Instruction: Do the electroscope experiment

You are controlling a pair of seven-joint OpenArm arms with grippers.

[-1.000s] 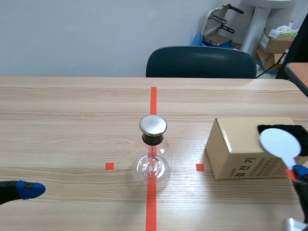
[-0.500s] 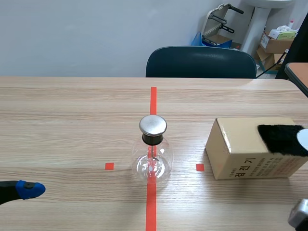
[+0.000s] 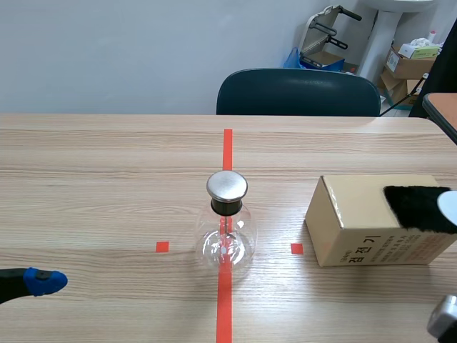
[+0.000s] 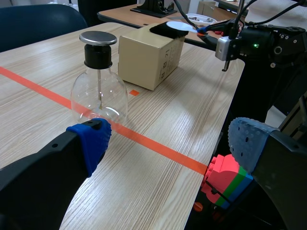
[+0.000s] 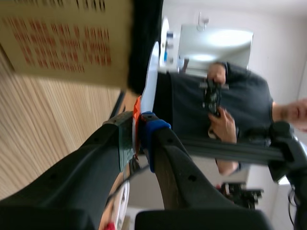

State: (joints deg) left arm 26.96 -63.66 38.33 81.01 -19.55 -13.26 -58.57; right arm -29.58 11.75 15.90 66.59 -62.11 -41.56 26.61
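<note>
At box-top black fur [image 3: 415, 206], right gripper [image 5: 140, 132] clamps white paddle [image 5: 151, 76]; left gripper [image 4: 170, 141] wide open near electroscope flask [image 3: 227, 232].

— Where is the left gripper [image 4: 170, 143] sitting?
— It is hovering low, well to the left of the flask [image 3: 226, 241], its fingers standing wide apart, gripping nothing.
— And the right gripper [image 5: 140, 133]?
— It is hanging far off to the flask's right, its pads pinching the stem of a white paddle [image 5: 151, 79].
</note>
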